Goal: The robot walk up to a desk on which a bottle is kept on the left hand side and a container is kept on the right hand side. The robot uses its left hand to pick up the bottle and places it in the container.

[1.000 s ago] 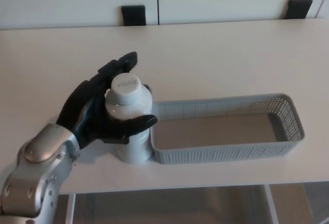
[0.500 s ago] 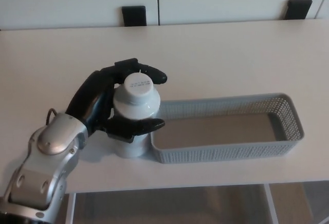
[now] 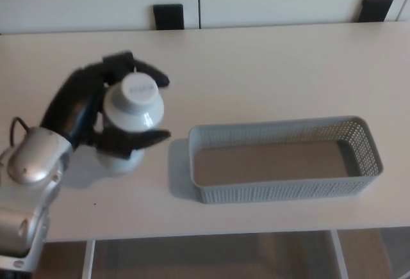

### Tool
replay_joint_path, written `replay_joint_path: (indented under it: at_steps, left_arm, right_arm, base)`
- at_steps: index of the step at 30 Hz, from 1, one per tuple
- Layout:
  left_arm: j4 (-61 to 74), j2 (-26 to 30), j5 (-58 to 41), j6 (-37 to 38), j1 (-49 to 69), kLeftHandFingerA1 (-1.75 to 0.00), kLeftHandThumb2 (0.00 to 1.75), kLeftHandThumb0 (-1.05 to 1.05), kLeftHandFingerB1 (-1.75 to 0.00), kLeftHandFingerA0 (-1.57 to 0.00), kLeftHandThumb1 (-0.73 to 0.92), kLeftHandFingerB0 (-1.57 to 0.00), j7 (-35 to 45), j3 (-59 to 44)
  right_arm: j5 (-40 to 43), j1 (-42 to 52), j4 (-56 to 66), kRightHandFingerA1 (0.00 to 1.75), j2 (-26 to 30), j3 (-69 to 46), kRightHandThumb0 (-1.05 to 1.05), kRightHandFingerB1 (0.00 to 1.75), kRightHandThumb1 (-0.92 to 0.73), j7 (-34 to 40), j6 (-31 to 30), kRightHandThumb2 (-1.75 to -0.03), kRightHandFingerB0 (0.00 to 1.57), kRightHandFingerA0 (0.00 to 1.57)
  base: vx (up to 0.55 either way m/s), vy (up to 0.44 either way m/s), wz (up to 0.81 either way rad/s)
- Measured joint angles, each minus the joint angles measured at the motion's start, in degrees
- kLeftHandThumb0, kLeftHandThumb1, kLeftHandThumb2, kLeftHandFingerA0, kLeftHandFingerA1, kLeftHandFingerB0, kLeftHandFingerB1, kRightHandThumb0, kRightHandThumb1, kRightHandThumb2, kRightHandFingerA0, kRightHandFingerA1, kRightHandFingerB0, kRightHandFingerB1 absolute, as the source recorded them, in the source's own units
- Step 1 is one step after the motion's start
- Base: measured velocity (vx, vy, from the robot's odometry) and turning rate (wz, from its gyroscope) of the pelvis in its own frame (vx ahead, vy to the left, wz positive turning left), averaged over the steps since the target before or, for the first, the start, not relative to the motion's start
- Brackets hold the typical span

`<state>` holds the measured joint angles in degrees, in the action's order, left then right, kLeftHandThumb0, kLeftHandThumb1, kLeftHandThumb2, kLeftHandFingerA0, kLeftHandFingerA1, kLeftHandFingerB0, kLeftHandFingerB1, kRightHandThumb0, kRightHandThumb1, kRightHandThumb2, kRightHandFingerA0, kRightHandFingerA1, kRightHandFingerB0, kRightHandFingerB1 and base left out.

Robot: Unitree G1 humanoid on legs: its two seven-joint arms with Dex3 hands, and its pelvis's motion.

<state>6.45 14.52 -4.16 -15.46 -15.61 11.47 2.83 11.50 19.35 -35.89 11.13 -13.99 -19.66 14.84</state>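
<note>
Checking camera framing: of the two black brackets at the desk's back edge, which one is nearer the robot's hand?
The left bracket, almost straight behind the left hand holding the bottle. The other bracket sits at the far right.

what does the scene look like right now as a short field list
left hand: fingers wrapped around the white bottle
bottle state: upright, capped, held left of the basket, apart from it
container: grey mesh basket, nothing inside
surface: pale desk
right hand: not in view
task stage: bottle grasped, not yet in the basket
</note>
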Motion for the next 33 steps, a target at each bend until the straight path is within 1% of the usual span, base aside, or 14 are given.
replay_joint_path:
  at_steps: [2, 4, 5, 6, 8, 12, 13, 14, 18, 24, 26, 28, 32, 33]
  left_arm:
    - [3.38, -0.84, -0.3, -1.06, -1.06, -1.43, 0.8, -0.1, -1.12, -1.12, 0.79, -0.76, -0.32, -0.93]
    - [4.54, -1.3, -0.47, -1.58, -1.6, -1.43, 0.8, -0.1, -1.12, -1.12, 0.79, -0.76, -0.47, -1.11]
    - [7.91, -2.98, -1.09, -3.38, -3.72, -1.56, 0.78, -0.01, -1.13, -1.03, 0.81, -0.73, -0.78, -1.31]
    - [8.9, -3.57, -1.3, -4.02, -4.48, -1.56, 0.78, -0.01, -1.13, -1.03, 0.81, -0.73, -0.88, -1.26]
    - [9.97, -4.38, -1.5, -4.85, -5.6, -1.66, 0.63, -0.04, -1.18, -0.86, 0.88, -0.7, -0.97, -1.07]
    - [11.45, -9.69, -1.23, -8.13, -12.17, -1.58, 0.7, -0.16, -1.14, -0.89, 0.8, -0.79, -2.14, 2.92]
    - [11.45, -9.69, -1.23, -8.13, -12.17, -1.48, 0.77, -0.2, -1.11, -0.97, 0.74, -0.83, -2.14, 2.92]
    - [9.81, -12.47, -0.84, -8.89, -14.71, -1.4, 0.78, -0.22, -1.09, -1.09, 0.74, -0.87, -2.84, 5.18]
    - [4.58, -17.34, 0.73, -9.11, -17.37, -1.29, 0.79, -0.27, -1.0, -1.2, 0.74, -0.92, -4.54, 9.62]
    - [-0.89, -22.41, 3.75, -9.29, -17.91, -1.37, 0.81, -0.25, -1.18, -1.04, 0.74, -0.83, -7.54, 14.84]
    - [-1.41, -22.87, 4.48, -9.36, -17.7, -1.37, 0.81, -0.25, -1.18, -1.04, 0.74, -0.83, -8.04, 15.98]
    - [-2.14, -23.32, 5.7, -9.35, -17.24, -1.46, 0.82, -0.24, -1.19, -1.02, 0.73, -0.82, -8.69, 17.2]
    - [-3.16, -24.82, 5.89, -9.36, -15.22, -1.45, 0.79, -0.23, -1.16, -1.02, 0.76, -0.81, -9.09, 17.04]
    - [-3.71, -25.25, 5.9, -9.35, -14.36, -1.47, 0.79, -0.24, -1.16, -0.97, 0.76, -0.81, -9.11, 16.97]
  right_arm:
    - [0.0, 0.14, 0.92, 0.52, 0.15, 0.04, -0.39, 0.53, -0.55, -0.02, -0.15, -0.56, 0.61, 0.55]
    - [0.0, 0.2, 1.13, 0.52, 0.16, 0.08, -0.39, 0.53, -0.55, -0.02, -0.2, -0.56, 0.61, 0.55]
    - [-0.05, 0.38, 1.76, 0.53, 0.16, 0.27, -0.37, 0.53, -0.56, -0.01, -0.41, -0.56, 0.62, 0.56]
    - [-0.06, 0.47, 2.01, 0.53, 0.16, 0.34, -0.37, 0.53, -0.56, 0.0, -0.49, -0.56, 0.62, 0.56]
    - [-0.11, 0.58, 2.42, 0.52, 0.16, 0.44, -0.35, 0.53, -0.55, 0.04, -0.58, -0.56, 0.63, 0.56]
    - [-0.18, 0.88, 3.37, 0.53, 0.16, 0.59, -0.39, 0.54, -0.54, 0.23, -1.61, -0.56, 0.63, 0.55]
    - [-0.18, 0.88, 3.37, 0.53, 0.16, 0.59, -0.39, 0.54, -0.54, 0.23, -1.61, -0.56, 0.64, 0.58]
    - [-0.19, 0.68, 3.37, 0.53, 0.16, 0.64, -0.38, 0.53, -0.53, 0.23, -1.72, -0.56, 0.64, 0.58]
    - [-0.13, 0.22, 3.3, 0.56, 0.13, 0.59, -0.36, 0.57, -0.54, 0.24, -1.99, -0.55, 0.64, 0.57]
    - [0.18, 1.6, 9.5, 0.55, -0.13, 0.69, -0.37, 0.56, -0.53, 0.5, -4.73, -0.55, 0.63, 0.56]
    - [0.19, 1.7, 10.12, 0.55, -0.12, 0.71, -0.37, 0.56, -0.53, 0.51, -5.44, -0.55, 0.63, 0.56]
    - [0.19, 1.7, 10.89, 0.54, -0.1, 0.73, -0.38, 0.55, -0.54, 0.54, -6.47, -0.56, 0.61, 0.54]
    - [0.17, 1.41, 11.31, 0.54, 0.13, 0.73, -0.39, 0.55, -0.54, 0.54, -7.72, -0.56, 0.63, 0.57]
    - [0.16, 1.32, 11.54, 0.55, 0.15, 0.73, -0.37, 0.55, -0.53, 0.59, -8.17, -0.56, 0.62, 0.58]
  base:
    - [0.0, 0.0, 0.0]
    - [0.0, 0.0, 0.0]
    - [0.0, 0.0, 0.0]
    - [0.0, 0.0, 0.0]
    - [0.0, 0.0, 0.0]
    - [0.0, 0.0, 0.0]
    - [0.0, 0.0, 0.0]
    - [0.0, 0.0, 0.0]
    - [0.0, 0.0, 0.0]
    - [0.0, 0.0, 0.0]
    - [0.0, 0.0, 0.0]
    - [0.0, 0.0, 0.0]
    - [0.0, 0.0, 0.0]
    - [0.0, 0.0, 0.0]
